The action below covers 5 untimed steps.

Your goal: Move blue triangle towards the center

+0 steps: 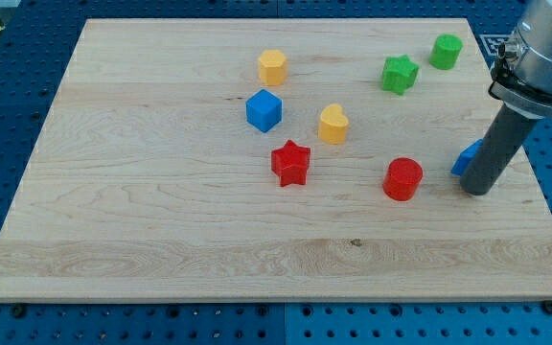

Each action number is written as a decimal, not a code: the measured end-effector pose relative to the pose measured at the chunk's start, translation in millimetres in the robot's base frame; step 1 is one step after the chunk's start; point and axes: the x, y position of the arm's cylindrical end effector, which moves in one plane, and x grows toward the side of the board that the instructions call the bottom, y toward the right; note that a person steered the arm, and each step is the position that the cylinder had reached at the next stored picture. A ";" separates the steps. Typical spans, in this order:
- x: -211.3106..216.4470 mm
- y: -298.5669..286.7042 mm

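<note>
Tip [478, 191]: down on board, far view's right, just right of red cylinder; touching or all but touching blue triangle's right side. Plain rod, no jaws, holding nothing.
Blue triangle [467, 159]: near board's right edge, mid-height in view; mostly hidden behind rod, only left part showing. Shape hard to confirm from visible bit.
Red cylinder [403, 179]: upright, just left of tip, apart from it.
Red star [291, 163]: approx board centre, below blue cube.
Blue cube [264, 111]: above-left of red star, near it, not touching.
Yellow heart [333, 125]: right of blue cube, above-right of red star.
Yellow block [272, 67]: toward view's top, above blue cube; looks hexagonal.
Green star [400, 74]: upper right, well above red cylinder.
Green block [446, 52]: just right of green star, nearer top edge; approx cylindrical or hexagonal, can't tell which.
Board [161, 211]: light wood, lying on blue perforated table [8, 86].
</note>
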 end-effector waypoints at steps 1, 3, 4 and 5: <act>0.0 3.9; -0.2 35.1; -16.6 34.1; -39.4 20.6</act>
